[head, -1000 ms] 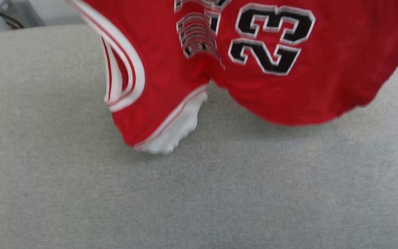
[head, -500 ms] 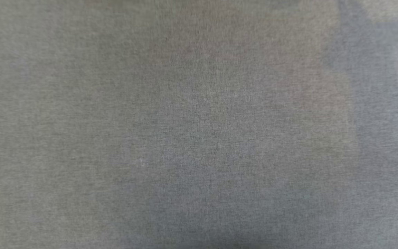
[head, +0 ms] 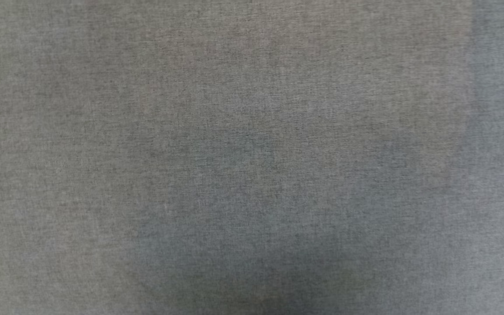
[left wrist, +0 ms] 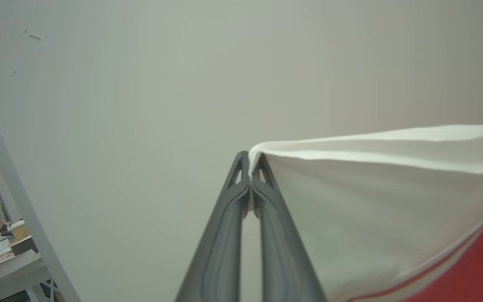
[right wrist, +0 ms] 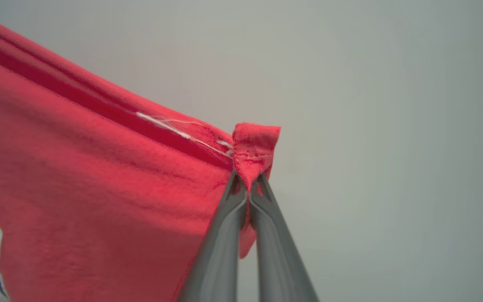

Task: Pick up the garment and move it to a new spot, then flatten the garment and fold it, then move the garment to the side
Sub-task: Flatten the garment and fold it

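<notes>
In the left wrist view my left gripper (left wrist: 249, 164) is shut on the white sleeve edge of the garment (left wrist: 375, 201), which stretches away to the right with red cloth at the lower right. The right wrist view has my right gripper (right wrist: 247, 178) shut on a red hem corner of the garment (right wrist: 99, 184). From there the red cloth hangs taut to the left, with part of the black, white-outlined print at the lower left edge. Both grippers hold the garment up in the air in front of a pale wall.
The head view looks straight down on the grey fabric table surface (head: 252, 157), with a dark shadow at its lower middle. A person sits at a desk (left wrist: 2, 256) far off at the lower left of the left wrist view, beside a pale post (left wrist: 15, 201).
One second ago the red garment hung across the top of the head view. Since then it has gone out of that view, leaving the grey surface and a shifting shadow.
</notes>
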Robot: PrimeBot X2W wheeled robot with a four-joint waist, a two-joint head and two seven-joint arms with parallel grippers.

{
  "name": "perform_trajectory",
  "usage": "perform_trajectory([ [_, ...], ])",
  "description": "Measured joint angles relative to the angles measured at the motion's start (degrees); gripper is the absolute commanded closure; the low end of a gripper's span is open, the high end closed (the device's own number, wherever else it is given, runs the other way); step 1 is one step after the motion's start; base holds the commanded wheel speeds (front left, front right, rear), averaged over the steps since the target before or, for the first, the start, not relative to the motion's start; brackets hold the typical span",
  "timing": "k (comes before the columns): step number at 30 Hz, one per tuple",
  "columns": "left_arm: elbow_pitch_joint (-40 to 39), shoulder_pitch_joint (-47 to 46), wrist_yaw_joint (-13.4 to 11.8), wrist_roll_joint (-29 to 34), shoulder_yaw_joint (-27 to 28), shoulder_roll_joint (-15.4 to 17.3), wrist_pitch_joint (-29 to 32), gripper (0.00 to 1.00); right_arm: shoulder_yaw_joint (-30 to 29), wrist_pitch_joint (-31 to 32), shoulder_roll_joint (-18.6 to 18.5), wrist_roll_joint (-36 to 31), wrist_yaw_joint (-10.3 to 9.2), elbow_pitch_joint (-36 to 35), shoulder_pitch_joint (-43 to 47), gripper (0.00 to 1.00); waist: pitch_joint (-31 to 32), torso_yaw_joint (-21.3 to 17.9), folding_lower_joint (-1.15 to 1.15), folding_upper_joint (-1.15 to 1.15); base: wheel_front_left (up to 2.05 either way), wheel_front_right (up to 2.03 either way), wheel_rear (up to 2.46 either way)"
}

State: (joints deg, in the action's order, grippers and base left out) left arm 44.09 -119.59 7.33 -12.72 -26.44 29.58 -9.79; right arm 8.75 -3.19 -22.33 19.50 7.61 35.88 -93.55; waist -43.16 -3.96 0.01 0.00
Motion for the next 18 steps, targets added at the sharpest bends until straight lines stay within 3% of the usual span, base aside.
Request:
perform_trajectory([
  [8,4.6,10.7,0.0,-3.6,-0.4,-3.4,-4.4,1.0,4.6,-8.1,1.2,1.8,-0.01,5.3,3.0,1.0,0.4,1.8,0.0,0.0,0.0,0.0,0.0],
  [18,-3.0,35.7,-0.6,-7.7,1.3,-6.1,-4.9,1.0,12.9,-11.2,1.5,7.7,-0.07,3.5,18.1,1.0,6.3,3.2,-0.01,0.0,0.0,0.0,0.0],
])
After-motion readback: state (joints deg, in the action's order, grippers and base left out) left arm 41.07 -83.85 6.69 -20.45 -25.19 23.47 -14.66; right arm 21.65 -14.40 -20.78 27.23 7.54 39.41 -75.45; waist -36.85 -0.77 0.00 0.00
